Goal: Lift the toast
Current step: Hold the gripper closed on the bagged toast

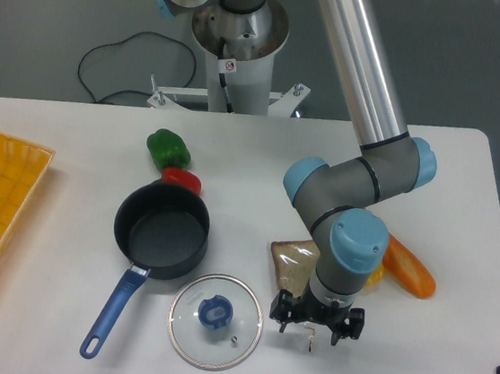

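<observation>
Toast (pixel 293 257): flat on the counter (pixel 464 211) — half hidden under the wrist.
Gripper (pixel 316 325): low beside it, spread — nothing pinched.

White table (pixel 76 131), grey floor (pixel 53 11).

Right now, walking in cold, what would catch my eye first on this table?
Probably the big grey-and-blue arm bending down at the table's right, its hand low over the tabletop beside a bagged toast. Next, the black pot with its blue handle at centre, a glass lid lying just in front of it.
</observation>
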Controlling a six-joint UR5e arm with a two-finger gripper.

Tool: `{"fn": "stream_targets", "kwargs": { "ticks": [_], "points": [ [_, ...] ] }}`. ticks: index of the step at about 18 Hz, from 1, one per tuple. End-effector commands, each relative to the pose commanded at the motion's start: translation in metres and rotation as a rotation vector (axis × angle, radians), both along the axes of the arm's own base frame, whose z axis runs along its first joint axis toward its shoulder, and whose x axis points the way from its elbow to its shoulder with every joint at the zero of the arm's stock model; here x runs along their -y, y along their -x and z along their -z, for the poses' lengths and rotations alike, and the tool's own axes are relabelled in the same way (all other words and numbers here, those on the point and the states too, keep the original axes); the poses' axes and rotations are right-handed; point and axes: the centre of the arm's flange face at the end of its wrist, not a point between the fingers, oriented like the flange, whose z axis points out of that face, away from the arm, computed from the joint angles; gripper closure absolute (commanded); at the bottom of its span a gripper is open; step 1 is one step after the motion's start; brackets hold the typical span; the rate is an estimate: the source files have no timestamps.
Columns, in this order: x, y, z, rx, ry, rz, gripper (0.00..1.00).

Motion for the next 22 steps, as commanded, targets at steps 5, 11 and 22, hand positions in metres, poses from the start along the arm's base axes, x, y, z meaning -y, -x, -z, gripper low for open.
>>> {"fn": "stream_targets", "kwargs": {
  "ticks": [5,11,22],
  "points": [
    [-0.0003,0.0007,0.0060,0.006,0.006,0.000,0.10],
    [-0.0012,0.0000,0.0092,0.007,0.007,0.004,0.11],
    [-0.0009,0.0001,0.0094,0.007,0.011,0.004,0.11]
  ]
}}
